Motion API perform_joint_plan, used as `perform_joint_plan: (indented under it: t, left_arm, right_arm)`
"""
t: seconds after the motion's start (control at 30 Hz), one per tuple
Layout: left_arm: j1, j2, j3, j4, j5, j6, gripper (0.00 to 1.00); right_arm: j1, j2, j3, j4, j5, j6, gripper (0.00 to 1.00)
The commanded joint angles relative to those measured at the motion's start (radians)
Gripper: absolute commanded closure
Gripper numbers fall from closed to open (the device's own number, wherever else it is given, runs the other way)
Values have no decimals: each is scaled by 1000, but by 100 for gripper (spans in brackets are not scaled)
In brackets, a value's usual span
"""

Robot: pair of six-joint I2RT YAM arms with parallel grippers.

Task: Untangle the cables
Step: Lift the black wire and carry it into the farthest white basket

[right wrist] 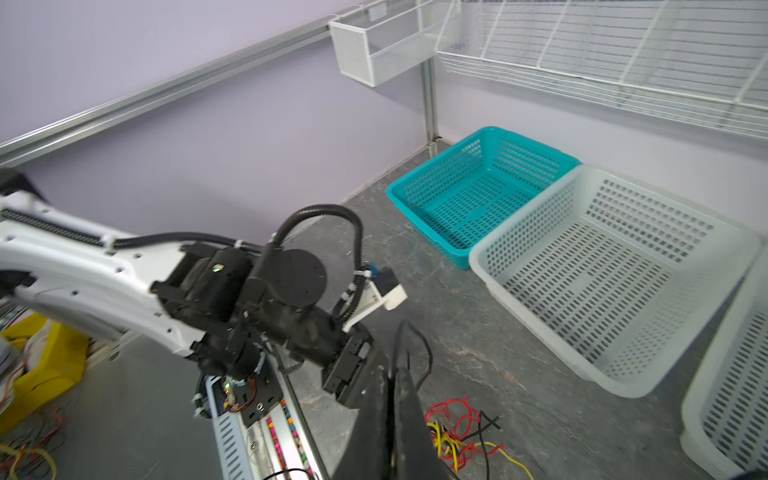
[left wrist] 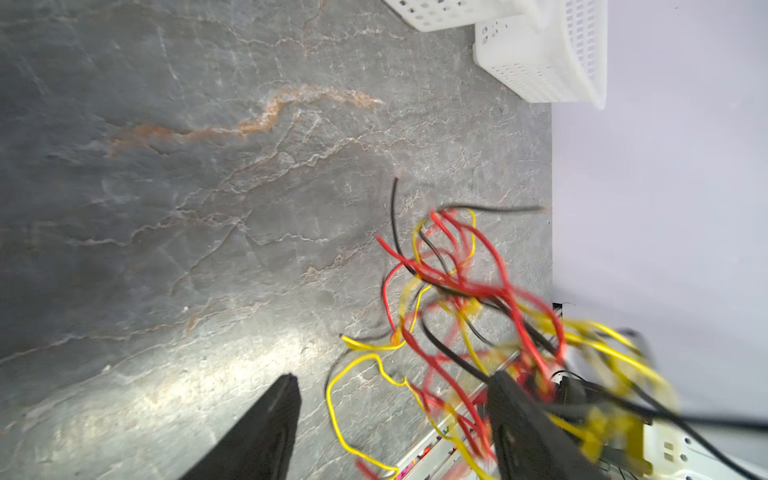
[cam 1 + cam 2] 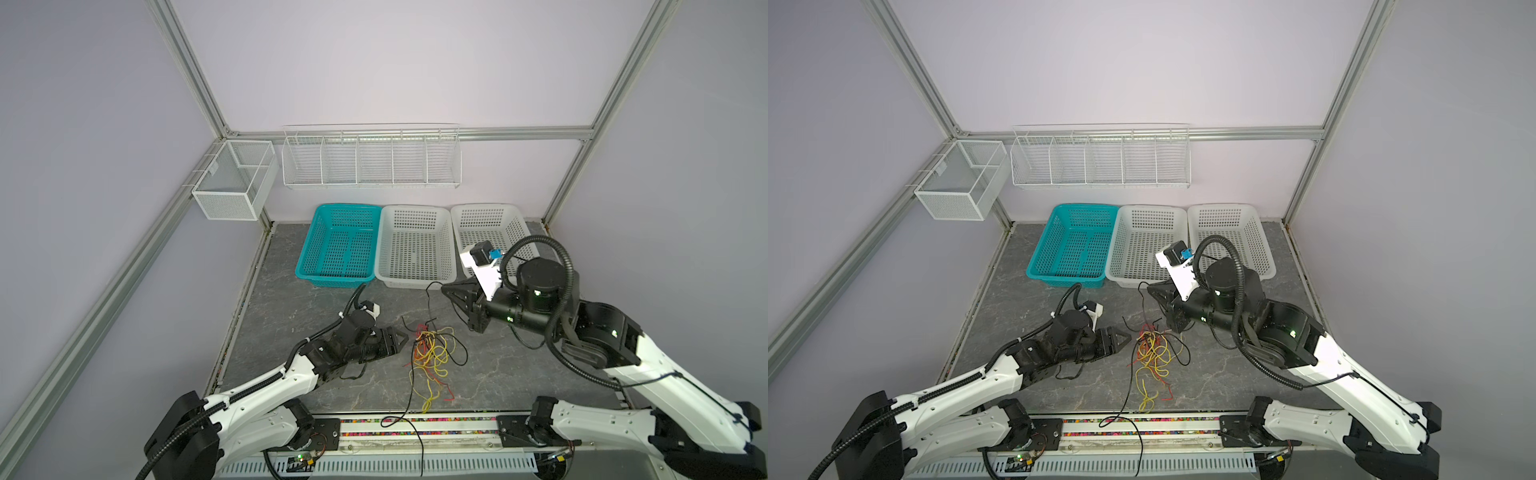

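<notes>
My left gripper (image 3: 401, 338) wide open and empty, just beside the cables (image 3: 432, 353) tangled on the table (image 3: 291, 299), my right gripper (image 3: 444, 287) closed on a black cable (image 3: 428, 293) rising from the tangle

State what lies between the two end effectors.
A thin black cable over bare tabletop, leading up from the tangle; both top views show it.

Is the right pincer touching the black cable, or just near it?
Touching. In the right wrist view the right pincer is shut on the black cable, which loops out from its tip.
</notes>
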Motion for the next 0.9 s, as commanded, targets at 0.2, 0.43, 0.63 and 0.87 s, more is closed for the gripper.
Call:
perform_joint_plan:
  t: [0.2, 0.43, 0.63, 0.87]
  left_arm:
    - [-4, -15, 55, 69, -42, 76, 23]
    - [-4, 46, 91, 104, -18, 101, 21]
    - [-4, 133, 103, 196, 85, 87, 19]
    - [-10, 203, 108, 203, 102, 84, 20]
  right_arm:
    - [-93, 65, 125, 6, -108, 14, 93]
    - [-160, 186, 415, -129, -116, -2, 93]
    - [-229, 311, 679, -262, -134, 0, 93]
    - [-307, 391, 867, -378, -60, -25, 93]
